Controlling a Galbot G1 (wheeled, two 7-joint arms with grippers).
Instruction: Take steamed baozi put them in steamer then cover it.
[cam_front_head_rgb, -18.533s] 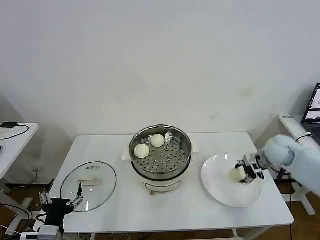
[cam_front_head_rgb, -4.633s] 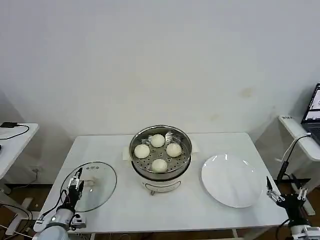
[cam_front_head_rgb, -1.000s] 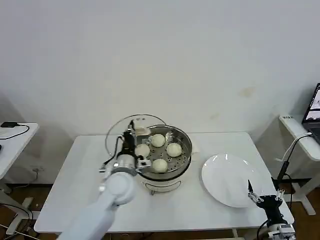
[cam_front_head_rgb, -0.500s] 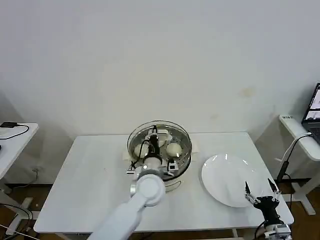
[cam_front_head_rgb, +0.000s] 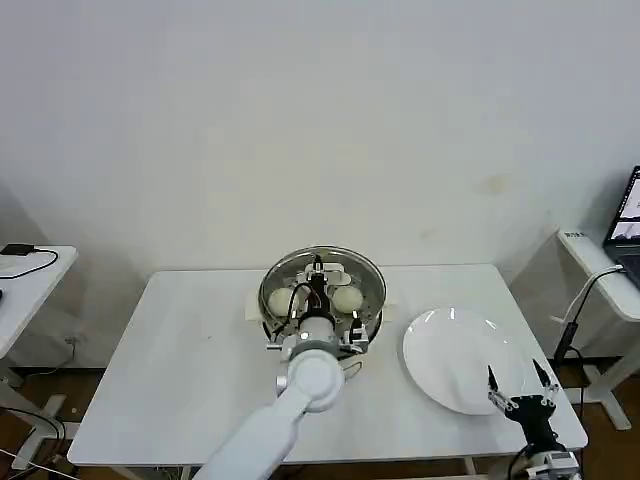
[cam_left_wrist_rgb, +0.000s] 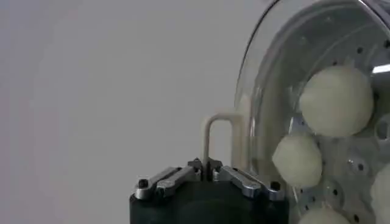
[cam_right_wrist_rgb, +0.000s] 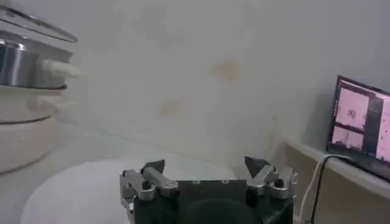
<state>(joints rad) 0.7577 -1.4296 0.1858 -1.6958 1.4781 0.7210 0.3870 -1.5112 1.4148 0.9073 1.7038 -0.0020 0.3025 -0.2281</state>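
Since half a second ago the glass lid (cam_front_head_rgb: 322, 282) has shifted a little further over the steamer (cam_front_head_rgb: 322, 312) and now sits almost centred on its rim, carried by the left end effector (cam_front_head_rgb: 318, 290). In the left wrist view that end effector (cam_left_wrist_rgb: 207, 176) is pinched shut on the lid's pale handle (cam_left_wrist_rgb: 217, 141), and through the glass the buns (cam_left_wrist_rgb: 336, 101) can be seen lying on the perforated tray inside the pot. All the buns seem to be in the steamer already, since the white plate (cam_front_head_rgb: 462, 362) is bare. So the step in hand is the last one, covering. Whether the lid has seated on the rim or hangs just above it I cannot tell.

Next, I judge, the lid needs easing straight down until it rests evenly all round, then the fingers must part and lift clear without dragging the handle sideways.

The right end effector (cam_front_head_rgb: 520, 393) waits with fingers spread apart at the near right edge of the surface (cam_front_head_rgb: 180, 370), just beside the plate.
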